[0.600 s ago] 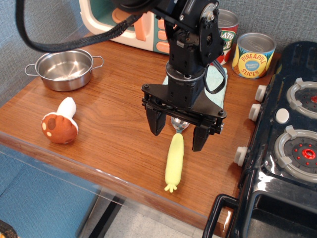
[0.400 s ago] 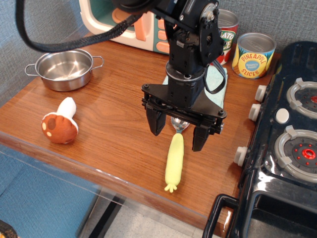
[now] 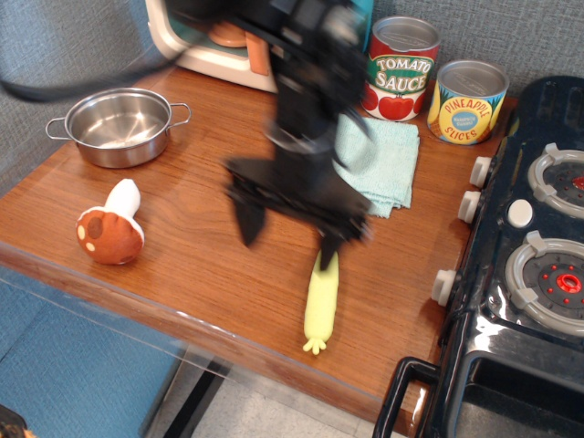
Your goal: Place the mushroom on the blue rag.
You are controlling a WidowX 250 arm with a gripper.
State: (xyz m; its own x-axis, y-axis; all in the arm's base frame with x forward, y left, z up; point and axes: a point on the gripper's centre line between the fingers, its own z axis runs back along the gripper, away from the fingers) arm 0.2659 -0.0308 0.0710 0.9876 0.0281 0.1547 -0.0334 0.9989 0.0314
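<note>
Mostly blurred gripper (image 3: 287, 233) over spoon (image 3: 321, 301)

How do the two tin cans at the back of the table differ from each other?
The tomato sauce can has a red and green label, while the pineapple slices can has a yellow label with a blue badge. The tomato sauce can stands further back and left, behind the blue rag; the pineapple slices can stands nearer the toy stove. Both are upright, with plain metal tops.

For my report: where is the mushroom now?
The mushroom lies near the table's front left edge, just below the steel pot, apart from the gripper.
</note>
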